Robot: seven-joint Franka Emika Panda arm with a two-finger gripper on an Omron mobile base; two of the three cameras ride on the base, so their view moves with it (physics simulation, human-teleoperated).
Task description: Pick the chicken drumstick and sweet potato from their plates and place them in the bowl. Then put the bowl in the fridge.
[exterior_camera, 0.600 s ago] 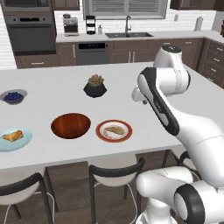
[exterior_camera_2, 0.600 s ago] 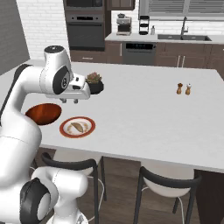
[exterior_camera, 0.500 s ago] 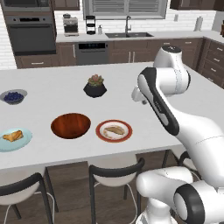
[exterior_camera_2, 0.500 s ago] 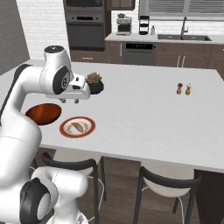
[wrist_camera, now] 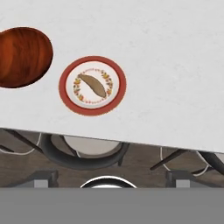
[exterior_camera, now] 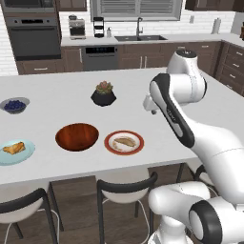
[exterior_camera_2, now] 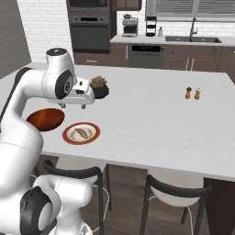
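Observation:
The dark reddish-brown bowl (exterior_camera: 77,137) (exterior_camera_2: 45,119) (wrist_camera: 22,56) sits empty on the white island. To its right lies the pale sweet potato (exterior_camera: 124,141) (exterior_camera_2: 81,133) (wrist_camera: 92,85) on the red-rimmed plate (exterior_camera: 110,148) (exterior_camera_2: 69,139) (wrist_camera: 66,94). At the far left the golden chicken drumstick (exterior_camera: 13,147) rests on the light blue plate (exterior_camera: 25,154). My gripper (exterior_camera_2: 74,106) hangs open and empty well above the counter, over the red-rimmed plate and looking down on it. The fridge is out of view.
A black plant pot (exterior_camera: 103,94) (exterior_camera_2: 101,88) stands behind the bowl, and a small grey bowl of blueberries (exterior_camera: 14,105) at the far left. Two shakers (exterior_camera_2: 193,93) stand far right. Dark stools (exterior_camera: 126,190) (exterior_camera_2: 176,193) line the island's near edge.

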